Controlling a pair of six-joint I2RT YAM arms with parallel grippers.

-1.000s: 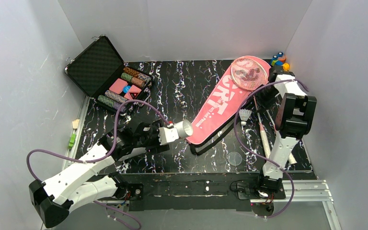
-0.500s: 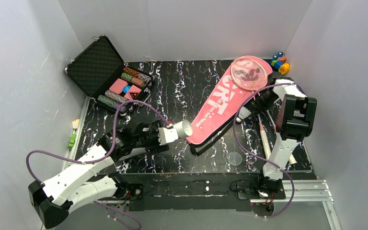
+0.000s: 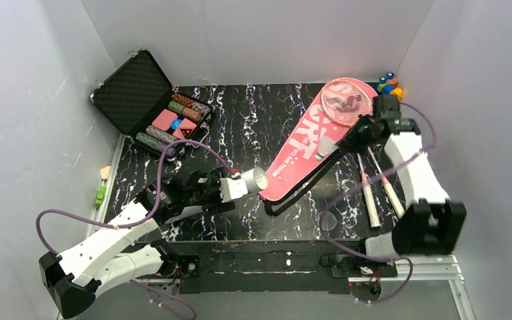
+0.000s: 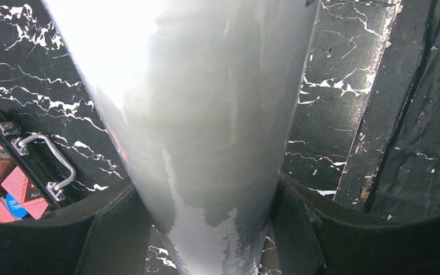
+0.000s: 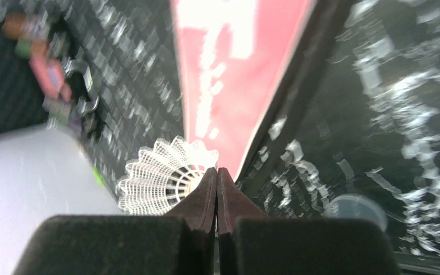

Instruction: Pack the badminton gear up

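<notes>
Now that the right gripper (image 5: 216, 182) has pinched shut on the shuttlecock (image 5: 166, 175) and swung it up off the table (image 3: 260, 120), it hangs by the pink bag's (image 3: 307, 143) edge: picked, and probably bound for the tube (image 3: 252, 179)! The skirt is lacy white mesh, light and easily crushed. The left gripper (image 4: 206, 246) stays clenched round that smooth, scuffed cardboard cylinder, open mouth aimed right. The glossy bag lies flat, with thin-shafted rackets (image 3: 368, 197) alongside.
</notes>
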